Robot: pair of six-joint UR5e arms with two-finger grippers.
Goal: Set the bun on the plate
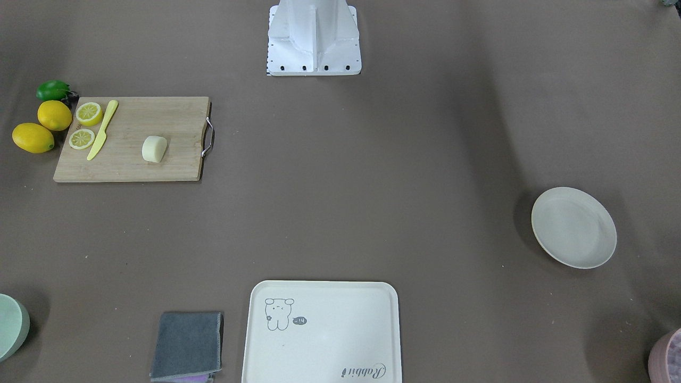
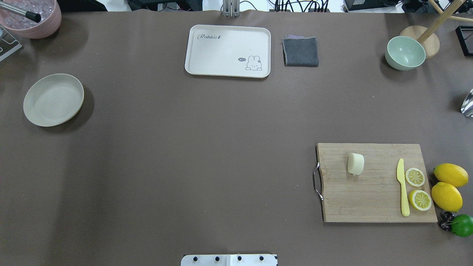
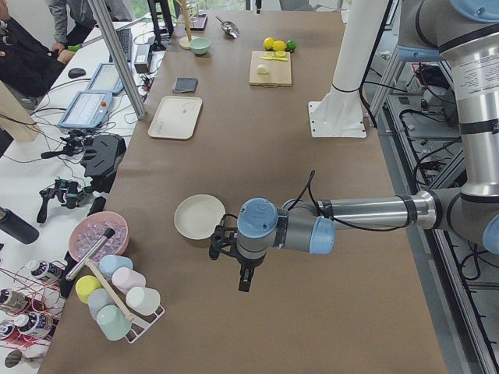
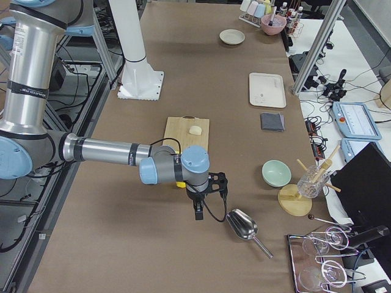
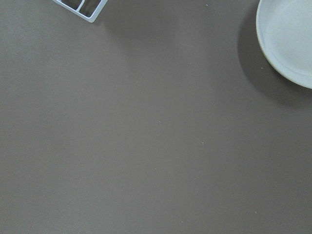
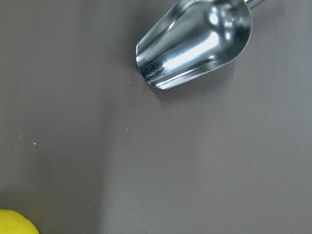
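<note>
The bun (image 2: 355, 163), pale cream and rounded, lies on a wooden cutting board (image 2: 373, 195) on the table's right side; it also shows in the front view as the bun (image 1: 154, 149). Far from it, at the table's left, the round off-white plate (image 2: 53, 99) stands empty. My left gripper (image 3: 234, 269) hangs over bare table beside the plate (image 3: 199, 216). My right gripper (image 4: 204, 204) hangs past the board's end, near a metal scoop (image 4: 243, 226). Both grippers show only in the side views, so I cannot tell whether they are open or shut.
On the board lie a yellow knife (image 2: 402, 188) and two lemon slices (image 2: 414, 177). Two lemons (image 2: 449, 184) and a lime (image 2: 462, 225) sit beside it. At the far edge are a cream tray (image 2: 228, 51), a grey cloth (image 2: 300, 51), a green bowl (image 2: 405, 53) and a pink bowl (image 2: 31, 18).
</note>
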